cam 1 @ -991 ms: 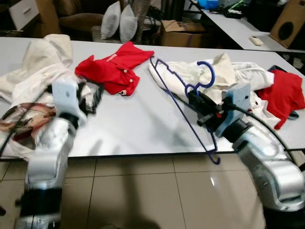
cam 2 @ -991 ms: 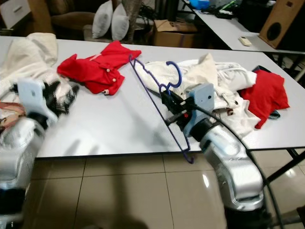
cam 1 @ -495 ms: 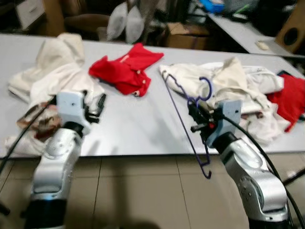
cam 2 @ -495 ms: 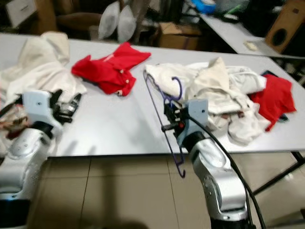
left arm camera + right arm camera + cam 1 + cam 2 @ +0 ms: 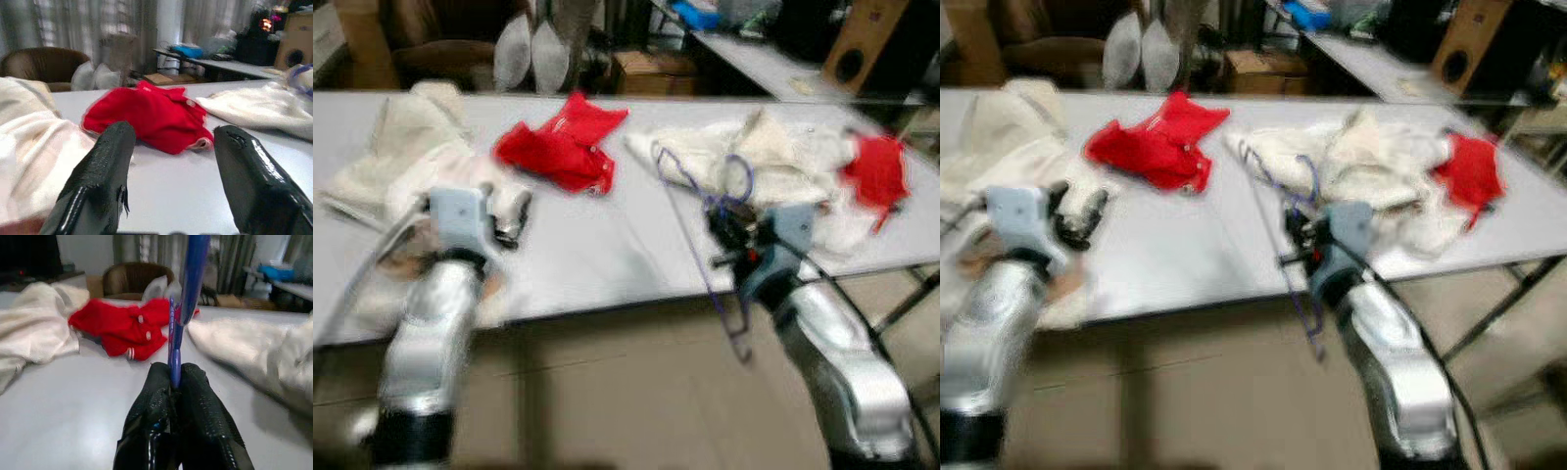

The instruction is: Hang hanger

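Camera backed off and swung, table edge now farther up; blue hanger carried off the tabletop in the right gripper, lower end past the edge

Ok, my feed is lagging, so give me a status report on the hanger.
Right gripper shut on blue hanger, held over the table's near edge. Left gripper open, empty. Nothing to hang it on in sight; clothes on table.

one blue hanger, two red garments, two cushions
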You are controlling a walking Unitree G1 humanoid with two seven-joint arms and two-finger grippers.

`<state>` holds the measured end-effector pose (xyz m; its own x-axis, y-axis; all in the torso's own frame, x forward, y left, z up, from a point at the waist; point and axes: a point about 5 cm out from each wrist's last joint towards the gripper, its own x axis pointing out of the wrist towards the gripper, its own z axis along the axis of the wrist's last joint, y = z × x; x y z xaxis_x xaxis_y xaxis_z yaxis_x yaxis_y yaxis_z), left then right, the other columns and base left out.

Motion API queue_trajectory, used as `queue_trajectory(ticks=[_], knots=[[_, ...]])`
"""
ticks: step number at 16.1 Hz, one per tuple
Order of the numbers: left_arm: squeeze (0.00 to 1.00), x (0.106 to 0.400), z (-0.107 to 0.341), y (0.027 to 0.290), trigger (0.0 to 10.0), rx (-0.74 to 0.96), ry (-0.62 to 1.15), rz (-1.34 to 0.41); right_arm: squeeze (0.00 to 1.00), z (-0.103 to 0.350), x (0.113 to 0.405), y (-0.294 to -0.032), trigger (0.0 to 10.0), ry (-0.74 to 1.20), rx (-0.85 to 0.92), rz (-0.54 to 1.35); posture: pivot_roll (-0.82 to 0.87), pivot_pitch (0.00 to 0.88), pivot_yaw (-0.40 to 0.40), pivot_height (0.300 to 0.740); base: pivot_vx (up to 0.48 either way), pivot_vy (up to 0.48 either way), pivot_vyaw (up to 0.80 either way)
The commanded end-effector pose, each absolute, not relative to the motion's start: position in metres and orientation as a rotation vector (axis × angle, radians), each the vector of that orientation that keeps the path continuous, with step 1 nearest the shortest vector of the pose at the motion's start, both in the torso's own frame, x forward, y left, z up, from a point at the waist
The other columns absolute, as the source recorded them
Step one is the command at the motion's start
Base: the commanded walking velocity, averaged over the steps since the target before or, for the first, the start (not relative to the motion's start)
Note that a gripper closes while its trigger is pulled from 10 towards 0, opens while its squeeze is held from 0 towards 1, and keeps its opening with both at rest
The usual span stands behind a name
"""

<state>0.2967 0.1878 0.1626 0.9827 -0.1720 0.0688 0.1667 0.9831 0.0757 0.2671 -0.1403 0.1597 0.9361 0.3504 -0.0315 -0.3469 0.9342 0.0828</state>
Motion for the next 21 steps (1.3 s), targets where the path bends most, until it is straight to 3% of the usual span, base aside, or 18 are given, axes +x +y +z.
queue_trajectory(ticks=[1,4,6,10,15,19,21], knots=[[0.0,0.297,0.166,0.192,10.0,0.088,-0.081,-0.158,0.0,0.167,0.267,-0.138,10.0,0.016,0.081,0.368,-0.1,0.0,-0.086,0.74,0.0,0.379,0.0],[0.0,0.296,0.165,0.19,10.0,0.093,-0.078,-0.153,0.0,0.165,0.269,-0.139,10.0,0.005,0.045,0.327,-0.09,0.0,-0.083,0.74,0.0,0.381,0.0],[0.0,0.291,0.159,0.176,10.0,0.151,-0.061,-0.228,0.0,0.173,0.269,-0.159,10.0,-0.048,0.276,0.194,-0.13,0.0,-0.048,0.74,0.0,-0.362,0.0],[0.0,0.294,0.153,0.188,10.0,0.219,-0.017,-0.17,0.0,0.172,0.27,-0.156,10.0,-0.031,0.192,0.218,-0.13,0.0,-0.056,0.74,0.0,0.0,0.0],[0.0,0.293,0.149,0.191,10.0,0.21,0.006,-0.158,0.0,0.172,0.27,-0.154,10.0,-0.013,0.255,0.26,-0.13,0.0,-0.061,0.74,0.0,0.0,0.0],[0.0,0.292,0.146,0.193,10.0,0.202,0.015,-0.152,0.0,0.171,0.273,-0.158,10.0,-0.01,0.103,0.231,-0.13,0.0,-0.064,0.74,0.0,0.0,0.0],[0.0,0.29,0.144,0.204,10.0,0.315,0.048,-0.159,0.0,0.171,0.273,-0.158,10.0,-0.007,0.074,0.273,-0.14,0.0,-0.069,0.74,0.0,0.0,0.0]])
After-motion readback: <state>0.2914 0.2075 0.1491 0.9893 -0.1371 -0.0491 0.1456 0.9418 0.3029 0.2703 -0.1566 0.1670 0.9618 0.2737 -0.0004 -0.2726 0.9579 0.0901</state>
